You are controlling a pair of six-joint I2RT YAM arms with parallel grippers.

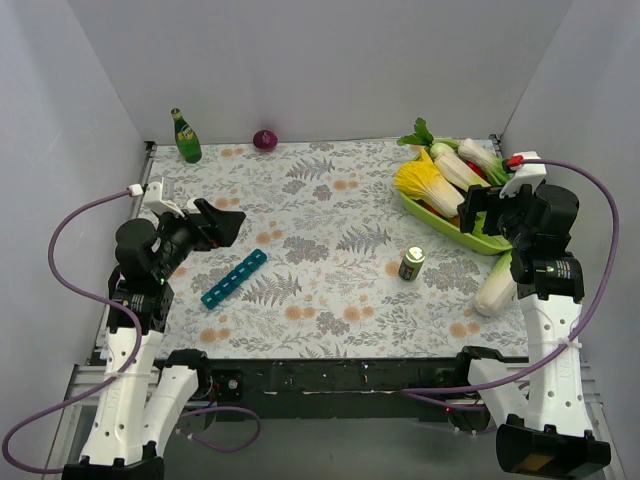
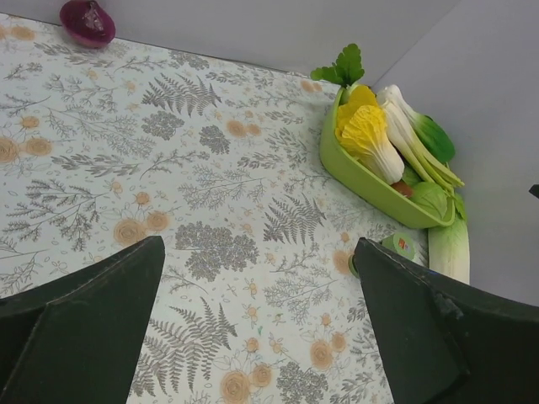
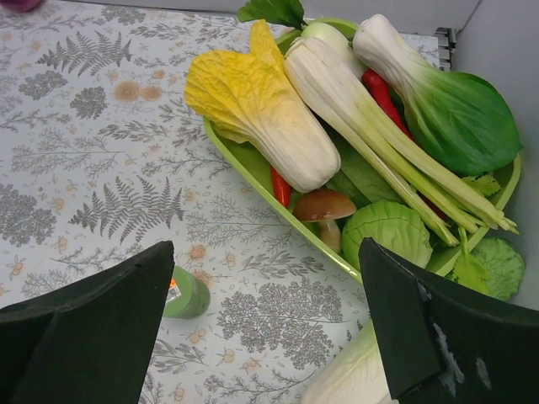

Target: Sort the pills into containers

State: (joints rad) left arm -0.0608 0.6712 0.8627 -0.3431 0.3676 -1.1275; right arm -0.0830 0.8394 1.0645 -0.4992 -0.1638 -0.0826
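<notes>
**Top view.** The containers [image 1: 234,279], seven small square compartments in one teal strip, are seen lying slantwise on the desk, towards the left edge and nearer the front than the back. Whether the lids are shut, and what is inside, cannot be made out at this size. The left gripper [image 1: 222,222] is held just behind the strip and apart from it. The right gripper [image 1: 490,208] is held above a green tray [image 1: 437,222] by the right edge. A small green jar [image 1: 411,264] stands between strip and tray.

**Left wrist view.** The left gripper's fingers [image 2: 84,328] are spread wide over the patterned desk, with nothing between them.

**Right wrist view.** The right gripper's fingers [image 3: 93,328] are likewise spread, and nothing is held. The tray is found to hold a yellow-leaved cabbage [image 3: 261,109], a bok choy [image 3: 446,109] and a mushroom [image 3: 324,204].
</notes>
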